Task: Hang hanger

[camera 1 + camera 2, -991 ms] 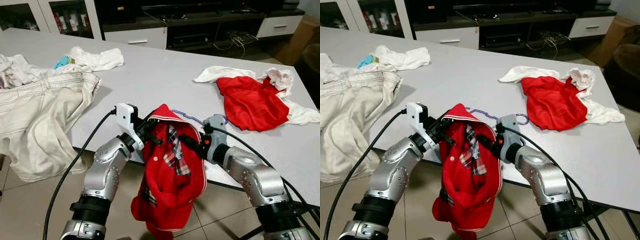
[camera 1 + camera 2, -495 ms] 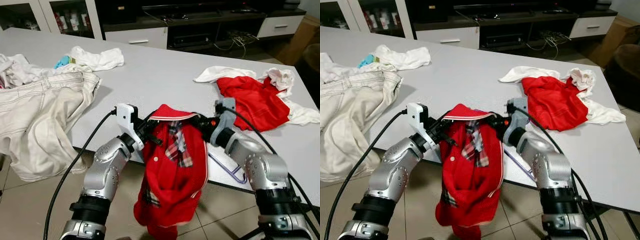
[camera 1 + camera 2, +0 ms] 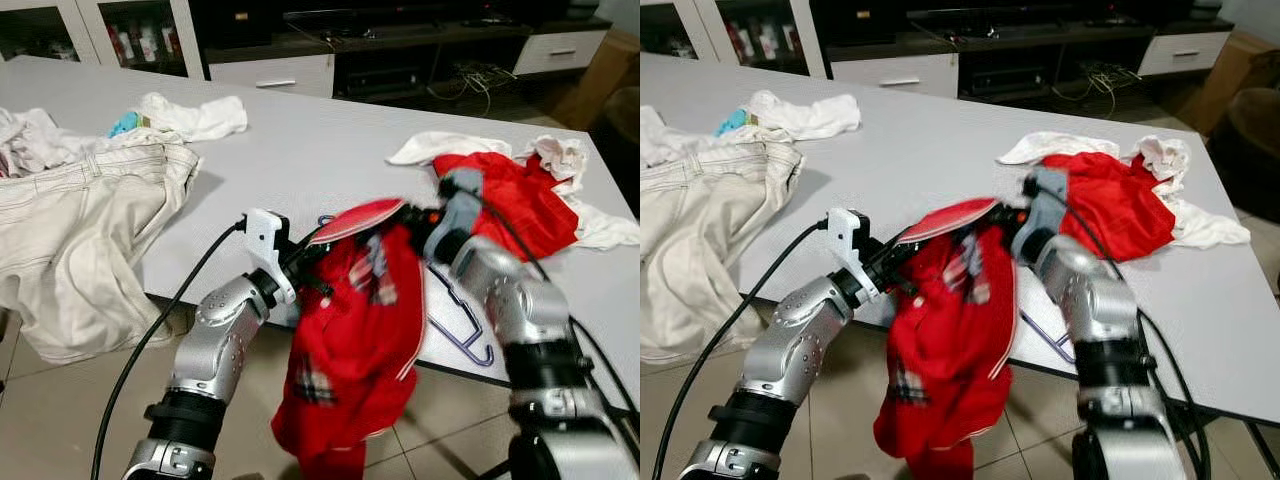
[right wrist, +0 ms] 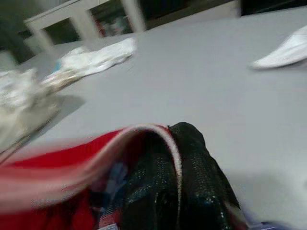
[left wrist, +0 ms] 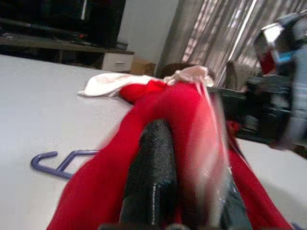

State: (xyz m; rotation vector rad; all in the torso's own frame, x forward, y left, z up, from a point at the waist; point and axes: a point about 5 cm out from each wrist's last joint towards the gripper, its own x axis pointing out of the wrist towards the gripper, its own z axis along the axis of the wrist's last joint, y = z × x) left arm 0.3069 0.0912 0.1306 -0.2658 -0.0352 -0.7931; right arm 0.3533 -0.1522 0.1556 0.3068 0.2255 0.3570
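A red shirt [image 3: 355, 340] with a plaid-lined collar hangs over the front edge of the grey table [image 3: 320, 150]. My left gripper [image 3: 322, 250] is shut on its collar from the left. From the right, my right gripper [image 3: 408, 218] is shut on the same collar, held a little higher, over the table. The collar is stretched between them. A purple hanger [image 3: 462, 312] lies flat on the table beside the shirt, under my right forearm. In the left wrist view a black finger [image 5: 153, 167] presses into red cloth, with the hanger's hook [image 5: 50, 162] beyond. The right wrist view has the collar's edge between black fingers [image 4: 196, 184].
Beige trousers [image 3: 90, 230] spread over the table's left side and droop off the edge. White cloths [image 3: 195, 115] lie at the back left. A red and white clothes pile [image 3: 515, 200] sits at the right. A dark TV cabinet [image 3: 400, 50] stands behind. Tiled floor lies below.
My right gripper has risen and moved back over the table, pulling the collar up and right. The hanger, earlier mostly behind the shirt, is still partly hidden. My left gripper shifted slightly right.
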